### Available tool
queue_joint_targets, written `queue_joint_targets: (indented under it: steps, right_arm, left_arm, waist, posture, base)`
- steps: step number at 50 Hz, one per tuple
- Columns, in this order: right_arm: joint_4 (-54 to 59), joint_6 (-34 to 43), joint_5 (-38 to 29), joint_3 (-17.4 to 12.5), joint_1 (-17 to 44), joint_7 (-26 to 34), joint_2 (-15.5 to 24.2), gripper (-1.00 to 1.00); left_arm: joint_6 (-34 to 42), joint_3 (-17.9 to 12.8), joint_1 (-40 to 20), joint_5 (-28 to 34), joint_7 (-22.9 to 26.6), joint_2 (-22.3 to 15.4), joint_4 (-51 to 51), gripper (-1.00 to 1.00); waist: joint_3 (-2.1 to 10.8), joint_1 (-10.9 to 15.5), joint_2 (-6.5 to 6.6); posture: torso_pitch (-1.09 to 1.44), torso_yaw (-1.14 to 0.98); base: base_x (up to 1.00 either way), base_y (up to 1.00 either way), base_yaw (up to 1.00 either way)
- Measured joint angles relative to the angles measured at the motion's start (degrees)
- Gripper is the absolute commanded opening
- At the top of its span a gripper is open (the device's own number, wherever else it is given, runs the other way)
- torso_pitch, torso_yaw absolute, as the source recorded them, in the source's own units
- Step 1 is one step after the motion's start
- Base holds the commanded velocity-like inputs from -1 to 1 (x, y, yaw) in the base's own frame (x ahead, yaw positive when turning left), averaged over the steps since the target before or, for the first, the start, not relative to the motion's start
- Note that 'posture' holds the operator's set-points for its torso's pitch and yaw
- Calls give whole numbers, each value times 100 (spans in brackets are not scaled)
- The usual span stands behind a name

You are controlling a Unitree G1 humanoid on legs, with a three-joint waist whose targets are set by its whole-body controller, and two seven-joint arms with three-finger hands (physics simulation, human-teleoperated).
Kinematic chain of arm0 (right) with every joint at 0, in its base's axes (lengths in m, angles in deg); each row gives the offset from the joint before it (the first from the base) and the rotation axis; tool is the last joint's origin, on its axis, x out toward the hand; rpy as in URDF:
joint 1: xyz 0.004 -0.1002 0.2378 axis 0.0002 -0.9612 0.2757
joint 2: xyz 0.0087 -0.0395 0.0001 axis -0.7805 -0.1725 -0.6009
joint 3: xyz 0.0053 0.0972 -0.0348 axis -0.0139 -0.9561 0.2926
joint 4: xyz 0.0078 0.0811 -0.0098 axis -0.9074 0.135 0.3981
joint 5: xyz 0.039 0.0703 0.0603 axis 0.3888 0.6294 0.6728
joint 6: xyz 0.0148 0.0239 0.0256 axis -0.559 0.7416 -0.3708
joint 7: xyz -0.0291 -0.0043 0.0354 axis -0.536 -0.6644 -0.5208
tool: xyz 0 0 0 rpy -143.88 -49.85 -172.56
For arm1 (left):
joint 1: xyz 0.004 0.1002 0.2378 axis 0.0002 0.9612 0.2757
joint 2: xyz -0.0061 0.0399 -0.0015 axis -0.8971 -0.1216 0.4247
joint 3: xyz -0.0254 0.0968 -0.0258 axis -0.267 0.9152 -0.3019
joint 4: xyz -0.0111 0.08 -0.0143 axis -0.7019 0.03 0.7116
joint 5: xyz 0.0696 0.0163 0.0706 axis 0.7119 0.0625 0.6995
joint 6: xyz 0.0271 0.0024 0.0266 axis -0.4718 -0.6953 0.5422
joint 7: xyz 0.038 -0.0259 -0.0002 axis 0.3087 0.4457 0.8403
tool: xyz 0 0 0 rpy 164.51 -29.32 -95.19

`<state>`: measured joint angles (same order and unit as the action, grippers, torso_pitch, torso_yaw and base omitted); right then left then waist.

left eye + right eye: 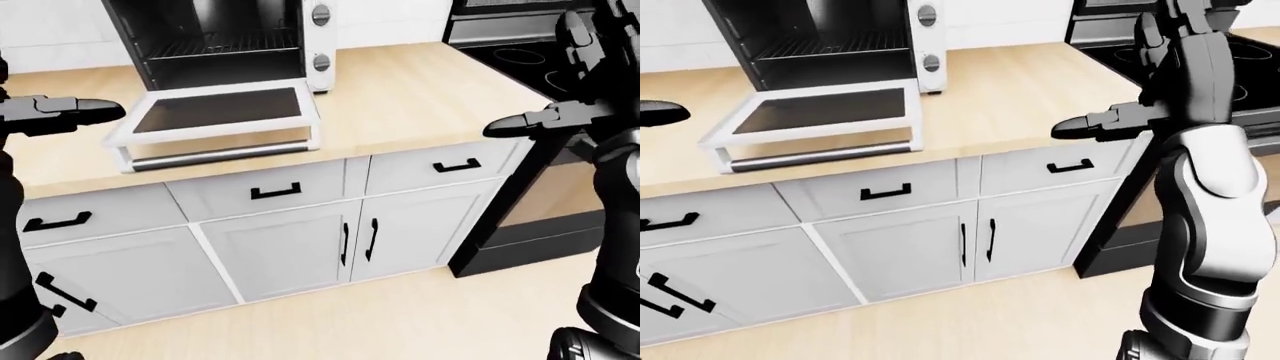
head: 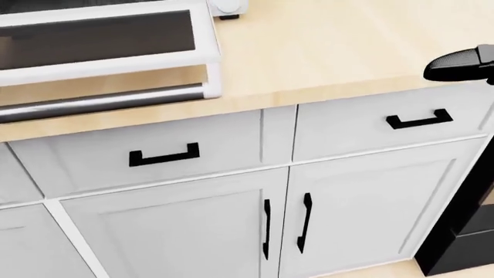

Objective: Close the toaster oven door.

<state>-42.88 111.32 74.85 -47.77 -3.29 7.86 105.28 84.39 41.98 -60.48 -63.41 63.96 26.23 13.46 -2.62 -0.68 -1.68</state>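
The toaster oven (image 1: 215,37) stands on the wooden counter (image 1: 420,90) at the top of the left-eye view. Its glass door (image 1: 215,112) lies folded down flat, the silver handle bar (image 1: 215,154) nearest me. The head view shows the door (image 2: 100,40) at its top left. My left hand (image 1: 60,112) hovers left of the door at about its height, fingers stretched out, holding nothing. My right hand (image 1: 545,120) hangs over the counter's right end, well apart from the door, also open and empty.
White drawers and cupboard doors (image 1: 290,247) with black handles run under the counter. A black stove (image 1: 530,60) stands against the counter's right end. Pale wood floor (image 1: 380,322) lies below.
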Motion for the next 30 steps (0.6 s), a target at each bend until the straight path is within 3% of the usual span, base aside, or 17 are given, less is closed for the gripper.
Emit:
queue_joint_targets:
  steps: [3, 5, 7, 12, 20, 22, 26, 30]
  right_arm:
    - [-56, 9, 4, 6, 55, 6, 28, 100]
    - [-115, -30, 9, -18, 64, 9, 38, 100]
    - [-123, -45, 10, -16, 86, 10, 44, 100]
    - [-109, 44, 79, 156, 30, 69, -34, 100]
    - [-184, 23, 100, 10, 143, 2, 41, 100]
    - [-166, 3, 102, -26, 117, -15, 60, 100]
    - [-16, 85, 78, -19, 36, -45, 32, 100]
    - [-112, 57, 87, -21, 91, -43, 62, 100]
  left_arm:
    - [-3, -61, -38, 4, -7, -38, -25, 100]
    - [-38, -97, -60, 13, -23, -55, -74, 100]
    - [-65, -106, -81, 19, -33, -73, -103, 100]
    - [-7, -182, -1, 43, -72, -68, 42, 100]
    - [-35, -161, -40, 33, -57, -94, -43, 100]
    - [-54, -131, -18, 30, -51, -36, -62, 100]
    - [0, -22, 28, -4, -2, -8, -9, 100]
    - [-30, -113, -23, 4, -18, -63, -64, 100]
  waist:
    - [-15, 8, 155]
    - [-40, -17, 334]
    - [4, -29, 592]
    - [-31, 105, 522]
    - [-26, 115, -70]
    - [-41, 42, 2]
    - [12, 2, -16]
    - [-28, 3, 248]
  posture:
    - [0, 0]
    - [0, 0]
    - [0, 0]
    - [0, 0]
    - [0, 0]
    - [0, 0]
    - [0, 0]
    - [0, 0]
  base:
    - [15, 23, 0]
    - [14, 22, 0]
    - [15, 22, 0]
    - [14, 23, 0]
    - [14, 23, 0]
    - [12, 23, 0]
    - [12, 24, 0]
    - [12, 24, 0]
